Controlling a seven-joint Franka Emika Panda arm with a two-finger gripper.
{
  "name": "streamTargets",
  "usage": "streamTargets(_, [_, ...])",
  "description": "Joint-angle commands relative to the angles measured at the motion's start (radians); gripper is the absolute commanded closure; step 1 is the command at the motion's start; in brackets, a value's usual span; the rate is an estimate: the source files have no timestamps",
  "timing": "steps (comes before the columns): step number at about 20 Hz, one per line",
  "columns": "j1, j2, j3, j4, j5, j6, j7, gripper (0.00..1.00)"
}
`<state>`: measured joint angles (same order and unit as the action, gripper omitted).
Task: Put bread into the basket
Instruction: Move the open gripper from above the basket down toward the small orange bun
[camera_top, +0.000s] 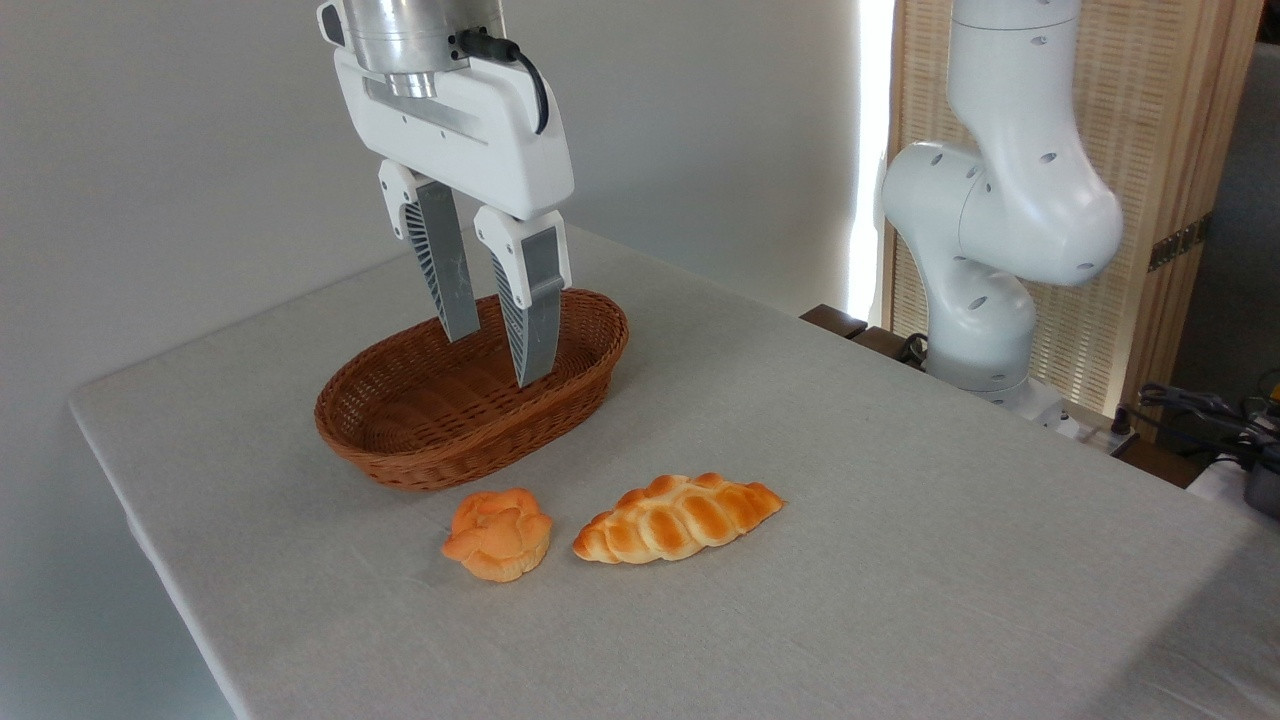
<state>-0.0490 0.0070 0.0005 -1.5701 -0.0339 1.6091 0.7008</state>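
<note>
A small, lumpy, orange-golden knotted bun (498, 534) sits on a pale cloth-covered table (900, 520), just in front of an oval brown wicker basket (400, 455) with low woven sides. To the bun's right lies a longer braided loaf (677, 517), glossy with pointed ends. A white robot gripper (497, 355) hangs over the basket, its two ribbed grey fingers (447, 270) spread apart and holding nothing. The arm's smooth white base (985, 270) stands at the table's far right.
</note>
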Motion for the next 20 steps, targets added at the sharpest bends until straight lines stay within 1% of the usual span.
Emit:
streamTargets(1, [-0.005,0.008,0.004,0.009,-0.014,-0.05,0.013,0.0])
streamTargets(4, [-0.005,0.01,-0.01,0.001,-0.005,-0.051,0.008,0.0])
streamTargets(9, [-0.005,0.01,-0.013,0.001,-0.004,-0.046,0.003,0.0])
streamTargets(11, [-0.006,0.017,-0.016,0.002,-0.004,-0.022,0.003,0.0])
streamTargets(13, [-0.008,0.027,-0.027,-0.017,-0.006,0.033,0.005,0.0])
streamTargets(14, [-0.008,0.03,-0.03,-0.045,-0.012,0.085,0.005,0.0])
streamTargets(16, [-0.009,0.028,-0.071,-0.12,-0.017,0.205,0.003,0.0])
streamTargets(17, [-0.009,0.027,-0.083,-0.16,-0.015,0.245,0.002,0.0])
streamTargets(20, [-0.009,0.027,-0.097,-0.255,-0.005,0.319,0.003,0.0])
